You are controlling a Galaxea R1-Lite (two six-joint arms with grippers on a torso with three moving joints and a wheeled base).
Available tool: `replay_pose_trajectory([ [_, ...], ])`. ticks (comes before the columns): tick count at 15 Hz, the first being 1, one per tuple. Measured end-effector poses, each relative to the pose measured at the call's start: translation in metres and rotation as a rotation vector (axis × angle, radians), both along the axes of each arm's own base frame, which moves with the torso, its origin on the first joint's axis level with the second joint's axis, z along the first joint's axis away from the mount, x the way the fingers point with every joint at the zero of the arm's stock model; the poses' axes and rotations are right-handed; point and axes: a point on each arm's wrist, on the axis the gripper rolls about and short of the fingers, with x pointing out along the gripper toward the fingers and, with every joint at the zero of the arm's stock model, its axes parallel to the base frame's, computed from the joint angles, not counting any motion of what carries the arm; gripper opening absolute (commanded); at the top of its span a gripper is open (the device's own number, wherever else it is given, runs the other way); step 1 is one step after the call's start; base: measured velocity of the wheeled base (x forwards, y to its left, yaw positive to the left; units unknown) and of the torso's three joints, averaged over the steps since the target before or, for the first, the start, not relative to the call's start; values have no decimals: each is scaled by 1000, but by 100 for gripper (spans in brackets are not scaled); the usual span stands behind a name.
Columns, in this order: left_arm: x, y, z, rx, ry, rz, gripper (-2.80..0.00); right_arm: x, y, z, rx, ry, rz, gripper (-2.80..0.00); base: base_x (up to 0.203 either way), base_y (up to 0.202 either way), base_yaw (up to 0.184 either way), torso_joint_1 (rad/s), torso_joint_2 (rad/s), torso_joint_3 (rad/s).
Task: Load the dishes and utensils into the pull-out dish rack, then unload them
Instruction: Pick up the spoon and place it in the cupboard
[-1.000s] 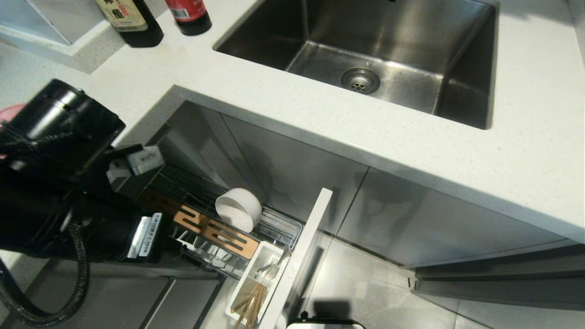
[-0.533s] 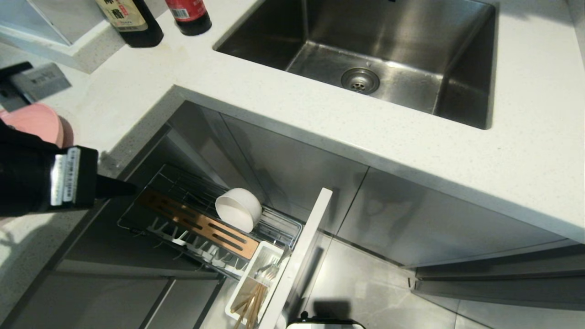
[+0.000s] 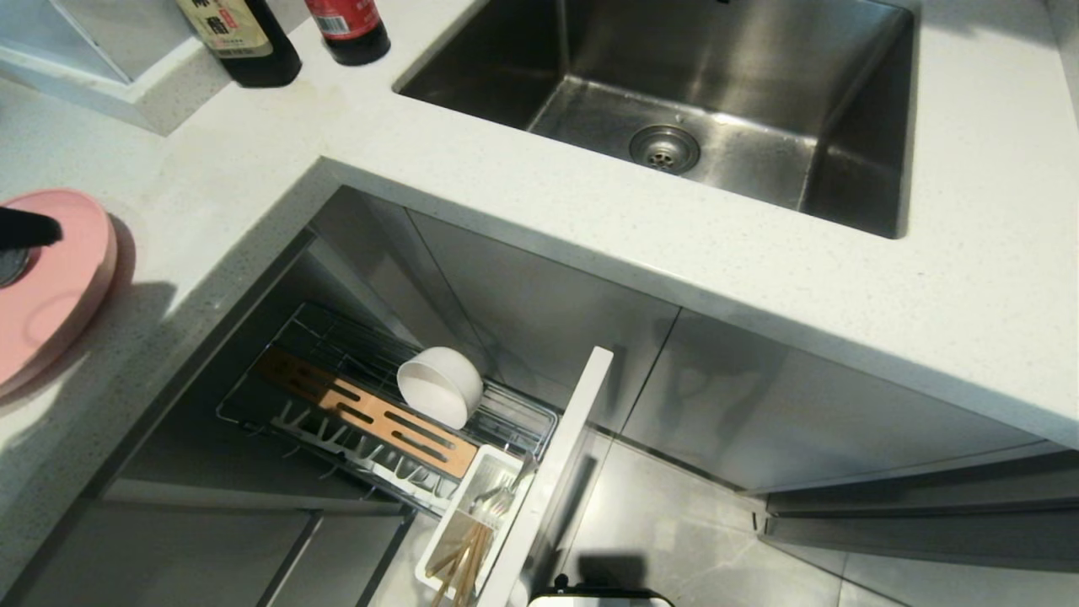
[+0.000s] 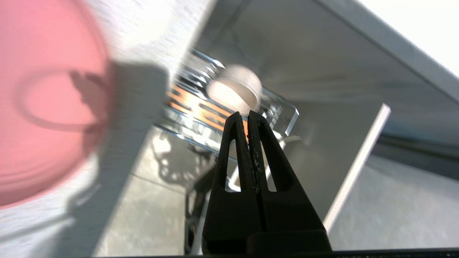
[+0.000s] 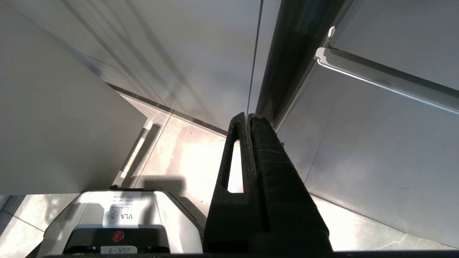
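The pull-out dish rack stands drawn out below the counter, with its tan wooden strip and pale cabinet front. A cream-white bowl lies tilted on the rack wires. The white utensil cup holds the light-wood chopsticks and the grey metal fork. The pink lid lies flat on the counter at the far left. My left gripper is shut and empty; its tip shows over the lid's far side. In the left wrist view the lid and bowl appear blurred. My right gripper is shut and parked low.
A steel sink is set into the white countertop. Two dark bottles stand at the back left. Grey cabinet doors close the space under the sink. The robot base sits on the tiled floor.
My left arm has swung up and left from over the rack to the counter. Only its shut tip remains in the head view, and the pink lid is uncovered.
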Motion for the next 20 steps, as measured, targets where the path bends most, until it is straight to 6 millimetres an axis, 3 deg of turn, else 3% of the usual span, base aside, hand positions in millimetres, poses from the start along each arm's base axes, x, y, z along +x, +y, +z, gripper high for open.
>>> replay_pose_trajectory([
  [10,-52,33,17,14,-172,374,-280,0,0,0,0,0,0,-280,0,0,0,0,0,0],
  [20,-64,36,19,38,-198,626,-280,0,0,0,0,0,0,-280,0,0,0,0,0,0],
])
